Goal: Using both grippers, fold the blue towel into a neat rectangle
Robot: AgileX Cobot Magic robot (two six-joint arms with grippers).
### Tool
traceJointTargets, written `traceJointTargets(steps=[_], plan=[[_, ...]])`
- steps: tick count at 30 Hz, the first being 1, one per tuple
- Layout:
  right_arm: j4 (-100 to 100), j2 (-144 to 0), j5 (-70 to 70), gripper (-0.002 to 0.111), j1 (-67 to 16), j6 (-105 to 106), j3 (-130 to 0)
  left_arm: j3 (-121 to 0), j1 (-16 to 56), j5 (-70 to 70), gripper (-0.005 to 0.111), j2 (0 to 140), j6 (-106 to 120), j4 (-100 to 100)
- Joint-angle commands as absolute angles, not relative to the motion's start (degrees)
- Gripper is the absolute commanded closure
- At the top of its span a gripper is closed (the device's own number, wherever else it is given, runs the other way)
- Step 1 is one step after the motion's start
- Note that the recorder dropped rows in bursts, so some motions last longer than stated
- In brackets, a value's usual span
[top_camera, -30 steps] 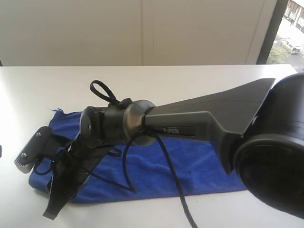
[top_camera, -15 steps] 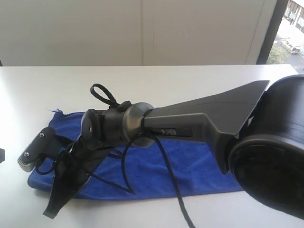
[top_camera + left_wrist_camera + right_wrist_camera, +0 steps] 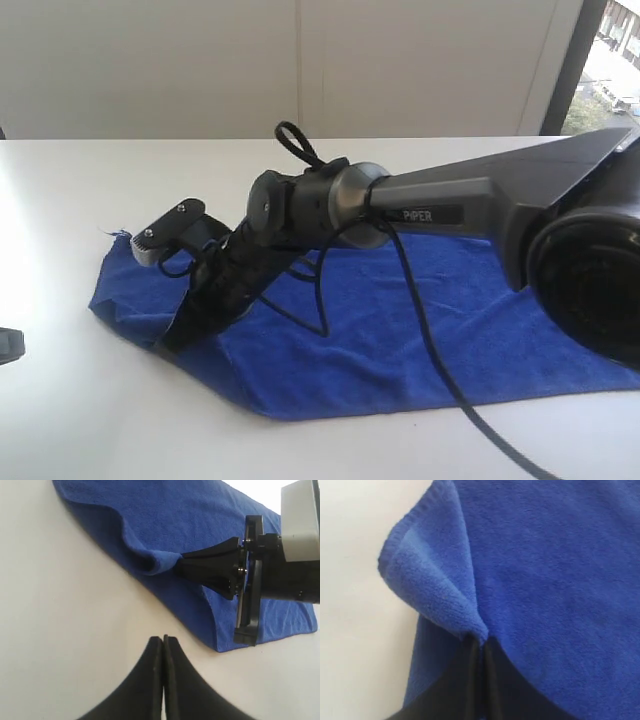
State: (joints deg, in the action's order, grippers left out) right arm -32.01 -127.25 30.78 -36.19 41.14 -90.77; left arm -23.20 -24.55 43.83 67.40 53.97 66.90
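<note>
**Clerk:** Item one, blue towel [image 3: 420, 330]. Location?

**Checker:** Spread on the white desk [image 3: 110, 420], mostly flat. One bunch of the edge at its left end is raised off the surface.

**Clerk:** Handling?

**Checker:** Judged soft, light and limp, with a fuzzy pile. It has no stiffness, so it will likely sag from any single hold and drag along the desk. Best taken at the hemmed edge or corners, with two holds apart along one short side, so the fold lands square.

**Clerk:** Orientation?

**Checker:** Long axis runs left to right across the exterior view. The short ends face left and right.

**Clerk:** Right claw [image 3: 480, 641]?

**Checker:** Reaches across to the towel's left end. Pressed together, pinching a ridge of the hem.

**Clerk:** Left claw [image 3: 163, 639]?

**Checker:** Pressed together, holding nothing, over bare desk just beside the towel's edge.
</note>
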Motion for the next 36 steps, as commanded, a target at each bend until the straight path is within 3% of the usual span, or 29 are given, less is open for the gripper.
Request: traceJointTargets(steps=[1, 4, 7, 13, 15, 17, 22, 28, 36], plan=[[-31.3, -127.3, 30.7, 0.108, -35.3, 40.9, -90.8, -22.7, -24.6, 43.3, 0.107, 67.3, 53.9, 68.8], [-31.5, -128.1, 31.1, 0.103, -35.3, 40.7, -90.8, -22.7, -24.4, 41.3, 0.107, 67.3, 55.5, 69.2], [-31.2, -128.1, 32.4, 0.09, -35.3, 39.5, -90.8, -22.7, -24.4, 41.6, 0.1, 67.3, 57.4, 70.0], [-31.2, -126.9, 32.8, 0.058, -35.3, 38.7, -90.8, -22.7, -24.4, 44.0, 0.063, 67.3, 63.5, 70.6], [-30.7, -126.0, 33.2, 0.056, -35.3, 38.7, -90.8, -22.7, -24.4, 43.9, 0.05, 67.3, 66.0, 70.6], [-28.3, -124.6, 33.1, 0.056, -35.3, 38.5, -90.8, -22.7, -24.4, 44.5, 0.045, 67.3, 69.4, 70.8], [-26.7, -120.5, 34.0, 0.056, -33.2, 36.6, -90.8, -22.7, -24.2, 48.1, 0.051, 67.3, 83.4, 74.9], [-25.1, -116.7, 38.9, 0.056, -26.7, 34.2, -90.8, -21.7, -16.6, 46.7, 0.073, 68.2, 103.1, 86.3], [-28.6, -116.5, 45.7, 0.061, -14.5, 34.7, -90.8, -21.2, -10.6, 45.5, 0.075, 76.1, 111.5, 96.8]])
